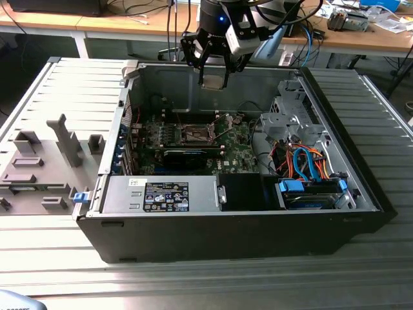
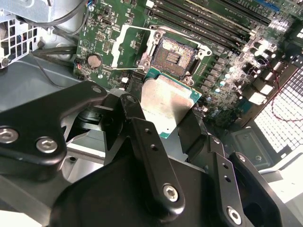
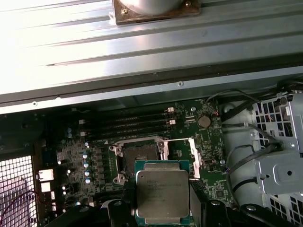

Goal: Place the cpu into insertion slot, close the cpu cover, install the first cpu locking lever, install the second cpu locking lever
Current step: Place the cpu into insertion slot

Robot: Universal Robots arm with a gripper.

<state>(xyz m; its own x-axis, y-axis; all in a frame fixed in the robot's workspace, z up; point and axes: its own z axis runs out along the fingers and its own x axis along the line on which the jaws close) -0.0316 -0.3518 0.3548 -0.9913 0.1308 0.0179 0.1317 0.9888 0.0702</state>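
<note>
1. The gripper (image 1: 213,70) is hanging above the open computer case (image 1: 226,239), up by one of its walls, well clear of the green board (image 1: 235,152) on its floor.
2. The gripper's black fingers (image 2: 130,106) are clamping the chip (image 2: 168,104) by two opposite edges. The chip's pale metal face is showing in both wrist views (image 3: 162,196).
3. The chip is riding in the air between the fingers and is touching nothing else.
4. The socket (image 2: 173,56) is lying below the gripper, past the chip's far edge in both wrist views (image 3: 141,153). It is apart from the chip and is showing its bare dark centre.
5. The cover plate (image 2: 117,47) is standing flipped open just beside the socket, leaving it uncovered. In the first wrist view it is showing as a bright strip (image 3: 194,158).
6. A thin wire lever (image 2: 125,69) is lying along the near edge of the cover plate.
7. The case is sitting on a ribbed metal counter (image 1: 193,284). A grey fixture tray (image 1: 39,171) is resting on the same counter, well off to the side of the gripper.
</note>
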